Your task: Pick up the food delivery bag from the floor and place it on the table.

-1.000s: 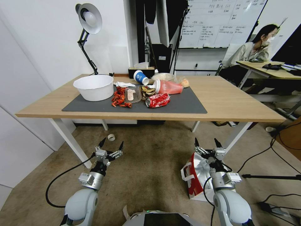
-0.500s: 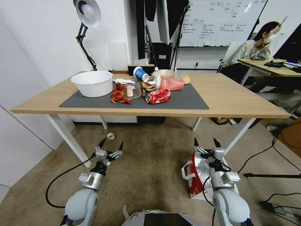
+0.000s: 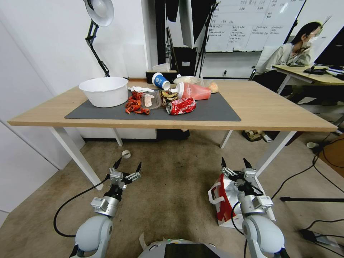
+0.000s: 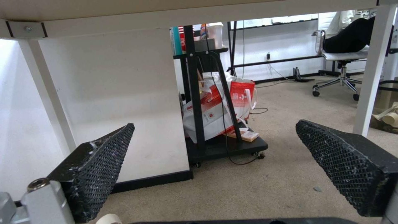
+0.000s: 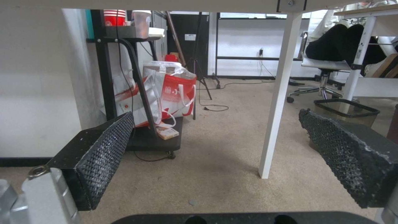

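Bag (image 3: 223, 200): lies on the floor (image 3: 172, 193), beside the desk (image 3: 272, 114) leg, partly hidden behind the right arm.
Right pincer (image 3: 234, 167): spread, empty, held just above the bag's far edge.
Left pincer (image 3: 127, 168): spread, empty, above bare floor, well apart from the bag.
Desk: carries a grey mat (image 3: 215, 109) with a white bowl (image 3: 104, 91) and a crushed can (image 3: 181, 106).

Pretty sure we're in an office or lab workspace: we've got a whiteboard (image 3: 251, 25) covered in writing on the back wall, a desk lamp (image 3: 97, 21), a wheeled office chair (image 4: 342, 59), cables (image 3: 304, 172) trailing over worn carpet, and another desk (image 3: 308, 73) where someone sits working.
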You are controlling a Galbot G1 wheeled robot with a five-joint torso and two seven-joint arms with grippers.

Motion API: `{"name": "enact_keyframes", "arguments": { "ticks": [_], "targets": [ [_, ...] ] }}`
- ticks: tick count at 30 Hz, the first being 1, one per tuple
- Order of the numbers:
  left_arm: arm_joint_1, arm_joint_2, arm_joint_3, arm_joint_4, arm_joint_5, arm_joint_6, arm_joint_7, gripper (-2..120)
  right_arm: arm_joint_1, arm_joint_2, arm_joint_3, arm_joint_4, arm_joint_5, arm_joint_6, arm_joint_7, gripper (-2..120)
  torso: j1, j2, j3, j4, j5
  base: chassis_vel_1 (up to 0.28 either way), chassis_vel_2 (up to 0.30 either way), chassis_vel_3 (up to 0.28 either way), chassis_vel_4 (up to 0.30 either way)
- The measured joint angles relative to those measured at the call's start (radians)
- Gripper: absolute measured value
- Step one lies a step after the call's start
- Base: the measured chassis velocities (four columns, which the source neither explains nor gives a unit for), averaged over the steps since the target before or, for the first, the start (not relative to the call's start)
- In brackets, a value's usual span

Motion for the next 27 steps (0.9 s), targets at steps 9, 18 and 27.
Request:
{"name": "enact_keyframes", "arguments": {
  "ticks": [9, 18, 27],
  "targets": [
    [0.002, 0.002, 0.000, 0.000, 0.000, 0.000, 0.000, 100, -0.005, -0.006, 0.006, -0.002, 0.000, -0.001, 0.001, 100, -0.009, -0.030, -0.020, 0.0000, 0.0000, 0.000, 0.000, 0.000, 0.000],
    [0.002, 0.003, 0.002, 0.001, -0.001, 0.000, 0.000, 100, 0.000, -0.005, 0.021, -0.009, 0.005, -0.001, 0.002, 100, -0.014, -0.069, -0.051, 0.0000, 0.0000, 0.000, 0.000, 0.000, 0.000],
    [0.004, -0.002, 0.002, 0.003, 0.000, 0.000, 0.000, 100, 0.004, -0.004, 0.038, -0.012, 0.014, -0.001, 0.001, 100, -0.018, -0.109, -0.089, 0.0000, 0.0000, 0.000, 0.000, 0.000, 0.000]
  ]
}}
